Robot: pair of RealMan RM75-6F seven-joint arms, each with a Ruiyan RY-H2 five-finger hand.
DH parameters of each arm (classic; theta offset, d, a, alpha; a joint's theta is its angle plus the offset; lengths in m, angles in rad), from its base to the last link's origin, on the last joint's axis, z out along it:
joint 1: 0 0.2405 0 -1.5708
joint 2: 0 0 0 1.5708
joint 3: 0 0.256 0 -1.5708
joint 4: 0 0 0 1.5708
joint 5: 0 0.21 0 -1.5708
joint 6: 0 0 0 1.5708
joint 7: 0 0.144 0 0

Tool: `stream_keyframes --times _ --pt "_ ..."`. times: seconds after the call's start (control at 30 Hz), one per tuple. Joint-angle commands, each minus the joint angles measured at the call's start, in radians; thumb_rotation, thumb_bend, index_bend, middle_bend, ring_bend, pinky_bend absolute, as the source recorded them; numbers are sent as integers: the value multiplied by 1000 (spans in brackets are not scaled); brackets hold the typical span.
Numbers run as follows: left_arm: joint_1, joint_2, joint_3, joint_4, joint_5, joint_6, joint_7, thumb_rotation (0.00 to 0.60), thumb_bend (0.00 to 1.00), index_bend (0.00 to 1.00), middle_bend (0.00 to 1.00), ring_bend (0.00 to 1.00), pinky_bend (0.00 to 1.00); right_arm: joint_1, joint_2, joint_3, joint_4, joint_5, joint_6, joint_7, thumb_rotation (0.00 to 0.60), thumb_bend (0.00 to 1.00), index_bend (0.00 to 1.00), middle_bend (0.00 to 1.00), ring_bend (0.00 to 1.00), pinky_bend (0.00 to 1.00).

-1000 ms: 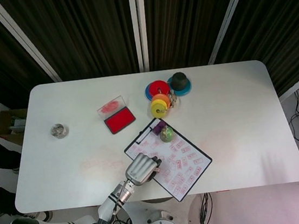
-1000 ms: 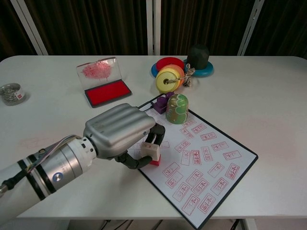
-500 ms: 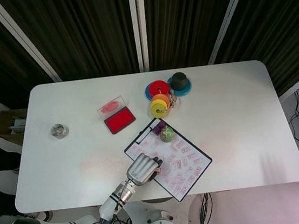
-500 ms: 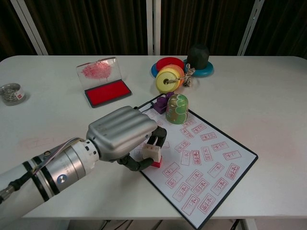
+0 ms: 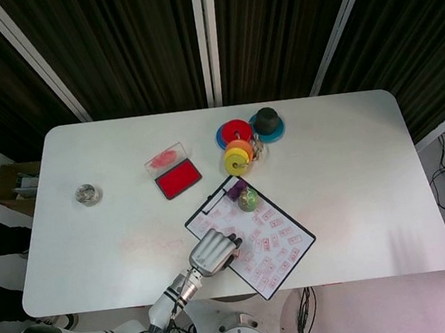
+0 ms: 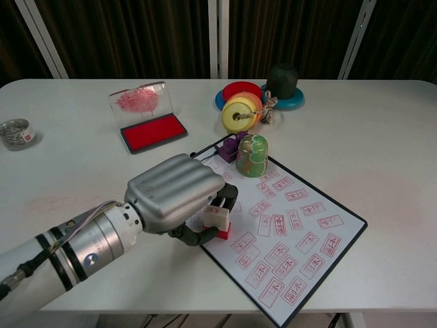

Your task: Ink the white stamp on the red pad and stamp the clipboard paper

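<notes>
White table [image 6: 382,137] before dark curtains; left hand [image 6: 179,193] pinches the white stamp [image 6: 217,220] at the clipboard paper's [image 6: 287,232] near edge; small, rigid, probably light; best held by its sides; red pad [image 6: 153,131] lies well apart.

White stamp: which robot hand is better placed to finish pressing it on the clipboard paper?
Left. The left robot hand already holds the white stamp at the paper; the right is only partly in view.

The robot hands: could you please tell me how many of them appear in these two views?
2. One robot hand, the left one, is at the clipboard's near-left edge, holding the white stamp. The right one appears at the head view's right edge.
</notes>
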Motion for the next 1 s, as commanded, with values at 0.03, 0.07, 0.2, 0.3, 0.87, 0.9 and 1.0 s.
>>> stream_keyframes --times 0.03,0.07,0.2,0.3,0.87,0.9,1.0 --pt "0 -1 -2 2 -1 -2 0 600 452 630 628 1000 1000 0 0 0 1 0 0 1 600 258 0 0 0 0" --pt "1 -2 -3 3 -2 -3 0 600 452 630 628 1000 1000 0 -1 0 1 -1 0 2 600 258 0 0 0 0" --pt "3 -5 -3 6 -2 -6 -1 600 451 630 628 1000 1000 0 -2 0 3 -1 -1 3 600 258 0 0 0 0" --pt "5 -5 -2 6 -1 -5 -1 600 453 631 629 1000 1000 0 -2 0 5 1 -1 6 600 257 0 0 0 0" --pt "51 228 -83 -326 7 120 -64 600 450 631 628 1000 1000 0 -2 3 0 -3 7 5 600 257 0 0 0 0" --pt "57 246 -83 -338 7 127 -64 600 450 631 629 1000 1000 -1 -1 3 -2 -4 8 3 600 258 0 0 0 0" --pt "78 296 -74 -349 2 146 -72 600 448 631 629 1000 1000 0 0 3 -8 -3 8 -3 600 258 0 0 0 0"
